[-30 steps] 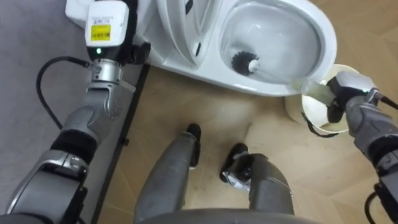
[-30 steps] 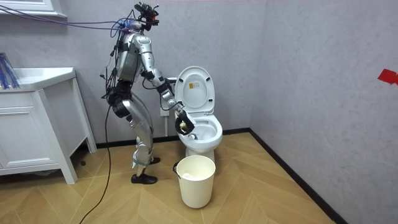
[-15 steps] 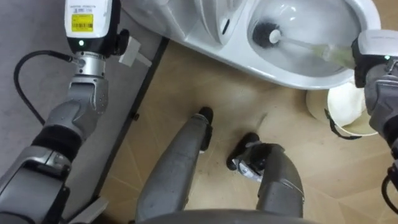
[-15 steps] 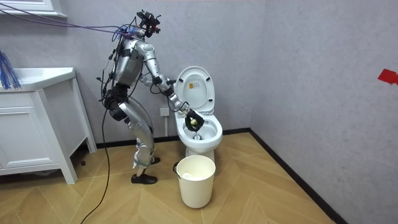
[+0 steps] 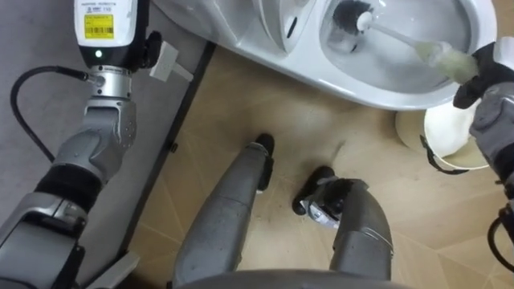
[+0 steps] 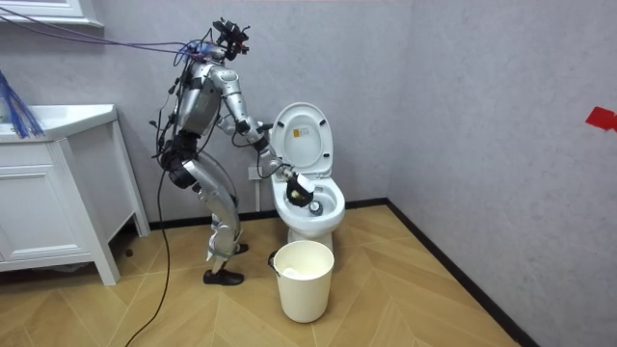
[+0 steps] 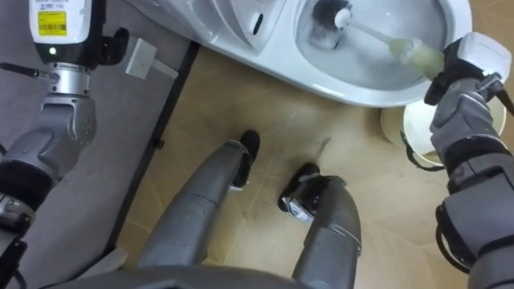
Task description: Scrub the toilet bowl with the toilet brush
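The white toilet (image 5: 385,92) stands before me with its lid (image 6: 301,140) up. My right hand (image 5: 490,76) is shut on the pale handle (image 5: 438,54) of a toilet brush at the bowl's right rim. The handle slants down into the bowl, and its dark bristle head (image 5: 349,16) rests against the bowl's inner wall. The right eye view has the same hand (image 7: 462,60) and brush head (image 7: 329,14). My left forearm (image 5: 104,32) rises past the picture's top edge beside the toilet. In the room view I stand bent towards the bowl (image 6: 323,207).
A white bucket (image 5: 450,136) stands on the wooden floor just under my right hand, close to the toilet's front (image 6: 304,280). A wall socket (image 5: 165,63) sits on the grey wall at my left. A white cabinet (image 6: 58,193) is at the room view's left.
The brush head has slid farther into the bowl, up in the picture, with my right hand still on the handle. Over the last second I leaned closer to the toilet, which shifted the eye view.
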